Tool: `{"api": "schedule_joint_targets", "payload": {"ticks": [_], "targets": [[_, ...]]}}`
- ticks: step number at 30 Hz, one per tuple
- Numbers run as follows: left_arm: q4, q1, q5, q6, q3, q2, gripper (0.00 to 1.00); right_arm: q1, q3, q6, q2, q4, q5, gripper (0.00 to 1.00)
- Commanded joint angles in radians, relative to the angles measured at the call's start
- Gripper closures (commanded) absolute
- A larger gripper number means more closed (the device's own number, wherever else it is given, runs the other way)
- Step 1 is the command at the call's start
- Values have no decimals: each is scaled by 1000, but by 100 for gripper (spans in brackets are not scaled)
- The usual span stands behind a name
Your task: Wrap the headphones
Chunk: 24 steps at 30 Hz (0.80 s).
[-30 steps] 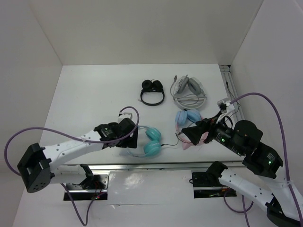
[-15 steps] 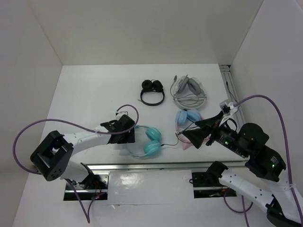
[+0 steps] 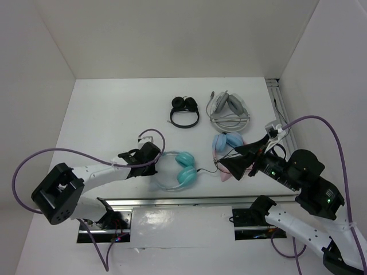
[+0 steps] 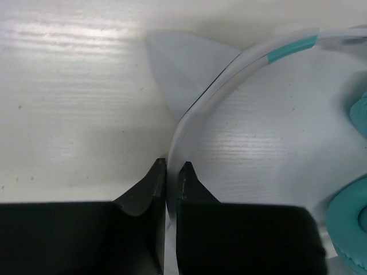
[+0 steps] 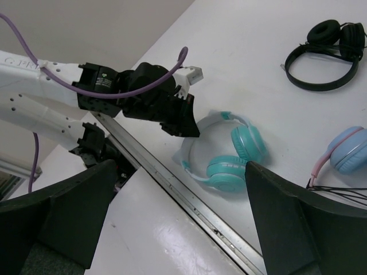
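My left gripper (image 4: 171, 166) is pinched tight on the thin headband (image 4: 252, 56) of the headphones (image 3: 184, 176). They lie flat on the surface (image 3: 114, 114), just left of the pink-banded pair (image 3: 227, 141). My right gripper (image 3: 229, 161) hovers over that pair, spread wide and holding nothing. I judge the headphones light and springy, and the plastic band slippery. The limp black cable (image 3: 207, 170) wants a pinch near the cup.

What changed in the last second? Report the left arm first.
The left gripper, open above the headband a second ago, has shut on it, and the arm edged slightly left. The headphones shifted a little with it. The right gripper stayed open above the pink-banded pair. The black pair and the grey pair did not move.
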Motion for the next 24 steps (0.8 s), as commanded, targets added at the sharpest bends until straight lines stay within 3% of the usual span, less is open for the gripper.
{"api": "schedule_joint_targets", "payload": {"ticks": [1, 6, 9, 13, 16, 17, 19, 20, 24], "targets": [[-172, -18, -14, -53, 6, -63, 100, -7, 20, -2, 11, 66, 7, 0], [-421, -74, -88, -93, 148, -190, 100, -7, 9, -2, 29, 86, 28, 0], [-622, -110, -162, -120, 313, -279, 100, -7, -15, -2, 50, 112, 38, 0], [-801, -120, -172, -22, 558, -357, 100, -7, -15, -25, 75, 140, -7, 0], [-960, -120, -197, 37, 702, -372, 100, -7, -15, -117, 87, 197, -106, 0], [-1001, -120, -238, 47, 803, -381, 100, -7, -5, -205, 97, 207, -257, 0], [-1105, -120, -299, 36, 949, -381, 100, -7, -5, -277, 86, 252, -408, 0], [-1105, -111, -307, 107, 980, -381, 100, -7, -5, -306, 74, 278, -476, 0], [-1105, -15, -341, 192, 1095, -391, 100, -30, -13, -338, 64, 327, -386, 0]]}}
